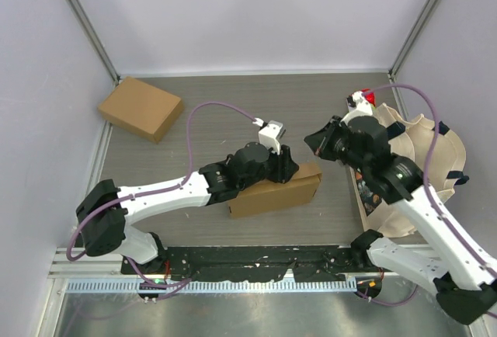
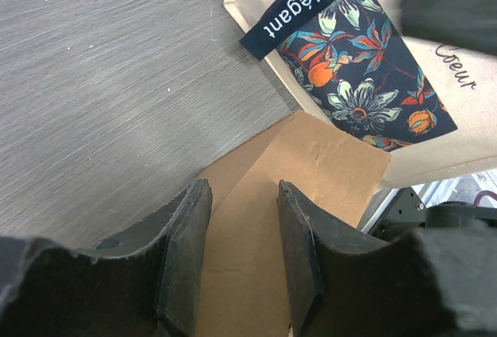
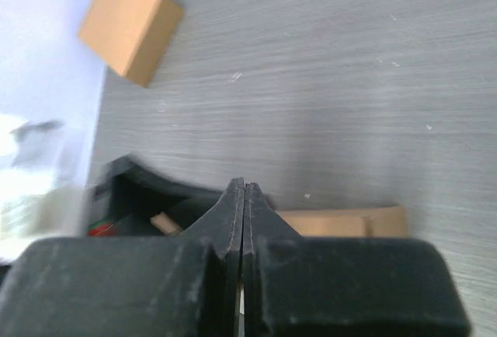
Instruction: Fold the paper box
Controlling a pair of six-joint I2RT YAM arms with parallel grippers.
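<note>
i can read "elegant" in white on the dark band of the tote bag at the right. cursive "coeur" is on its cream cloth.

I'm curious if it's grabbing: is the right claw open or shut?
Shut. On the right gripper the fingers press flat together, nothing between them.

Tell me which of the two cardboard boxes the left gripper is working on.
The middle box, lying directly beneath the left gripper, which has it between its fingers. The other box sits alone in the far left corner, away from both arms.
</note>
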